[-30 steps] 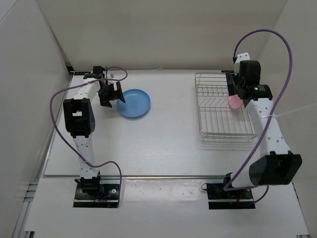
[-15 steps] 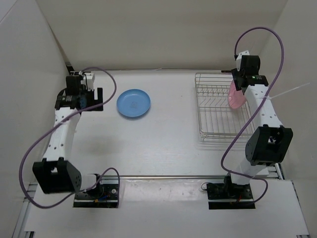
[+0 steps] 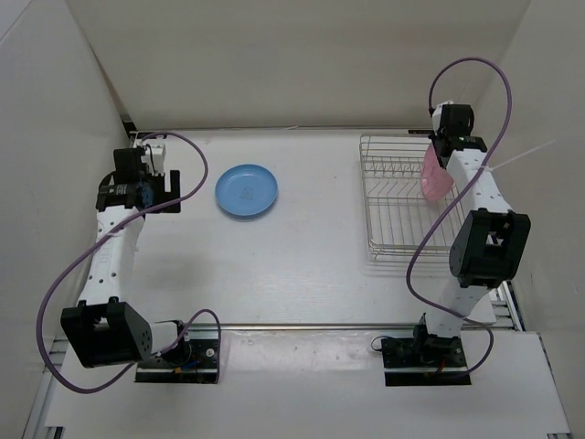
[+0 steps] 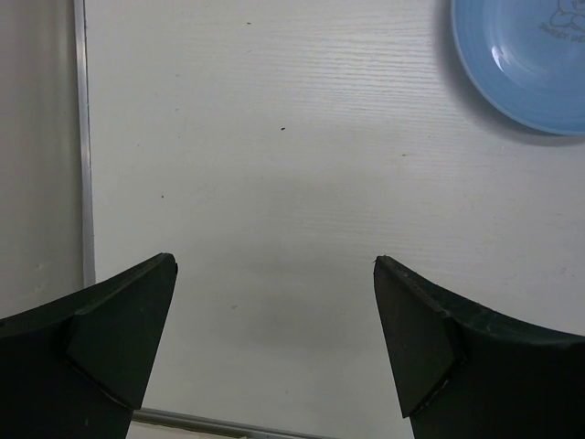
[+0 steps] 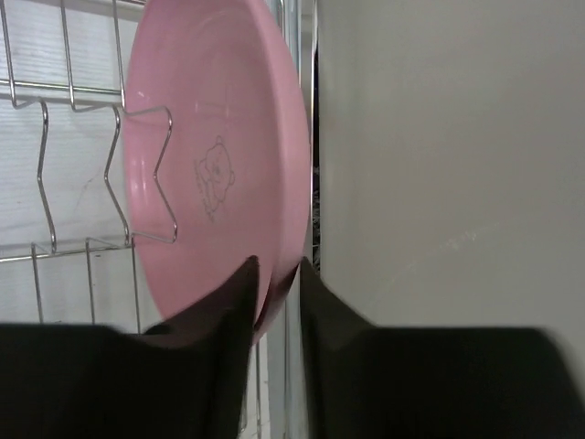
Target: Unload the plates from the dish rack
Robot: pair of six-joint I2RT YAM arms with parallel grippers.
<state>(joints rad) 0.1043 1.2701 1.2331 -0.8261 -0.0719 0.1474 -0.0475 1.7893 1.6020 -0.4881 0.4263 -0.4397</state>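
The light blue plate lies flat on the table, and its edge shows at the upper right of the left wrist view. My left gripper hovers well left of it, open and empty. The pink plate stands on edge at the far right end of the dish rack. In the right wrist view the pink plate leans against a wire prong of the dish rack. My right gripper sits over it, its jaws pinched on the plate's upper rim.
The white side wall runs right next to the rack's outer edge and the right gripper. A metal strip borders the table on the left, close to the left gripper. Purple cables loop off both arms.
The left arm has drawn back to the left, away from the blue plate on the table. The right gripper's jaws have closed onto the pink plate's rim.
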